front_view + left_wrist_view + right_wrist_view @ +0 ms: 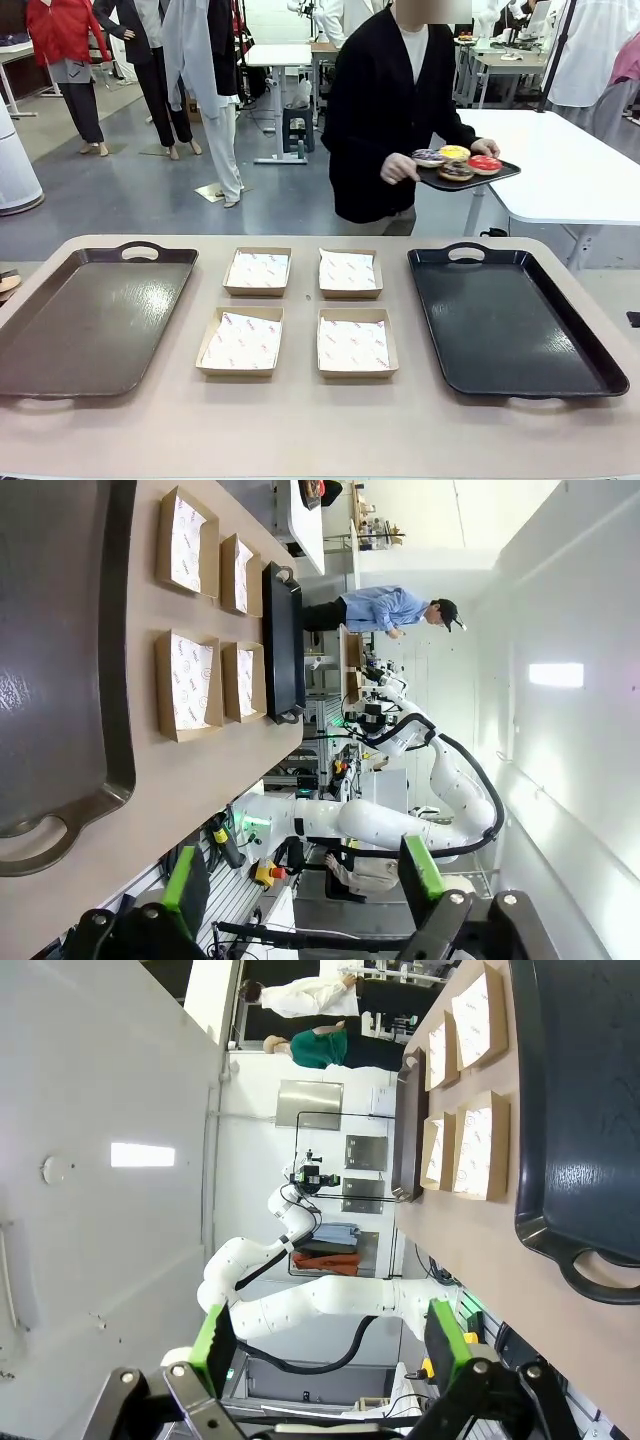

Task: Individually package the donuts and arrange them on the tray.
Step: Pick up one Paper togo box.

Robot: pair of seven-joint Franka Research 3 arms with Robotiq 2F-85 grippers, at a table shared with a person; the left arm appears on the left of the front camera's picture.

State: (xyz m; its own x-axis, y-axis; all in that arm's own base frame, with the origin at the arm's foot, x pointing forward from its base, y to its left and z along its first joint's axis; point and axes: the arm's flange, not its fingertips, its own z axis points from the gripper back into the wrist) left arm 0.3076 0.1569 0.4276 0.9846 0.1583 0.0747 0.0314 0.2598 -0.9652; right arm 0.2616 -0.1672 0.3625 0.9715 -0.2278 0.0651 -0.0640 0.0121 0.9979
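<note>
**Counter (pixel 300 425).** A brown tray (pixel 95 320) lies flat at the robot's left end and a black tray (pixel 515 325) lies flat at the right end. Each has one handle toward the near edge and one toward the far edge. Between them sit four open cardboard boxes (pixel 241 342) in two rows of two, each lined with a white printed sheet. The boxes stand apart from one another and from both trays.

**Donuts.** All four are off the counter, on a small black tray (pixel 503 174) carried by a person (pixel 375 100) standing beyond the far edge. The yellow donut (pixel 455 152) lies at the back and the red donut (pixel 486 163) to the right. The sprinkled donut (pixel 427 157) is to the left and the brown donut (pixel 457 172) at the front. They lie packed close together; whether they touch cannot be told. The person grips the small tray at its left rim and its far right corner, holding it roughly level at waist height. A white table (pixel 575 175) stands just behind it.

**Left hand (pixel 303 880).** The fingers are spread wide with the green pads well apart, pinching nothing. It is held clear of the counter. Its own view has the brown tray nearest.

**Right hand (pixel 330 1342).** The fingers are spread wide, pinching nothing. It is clear of the counter, and the black tray is nearest in its own view.
</note>
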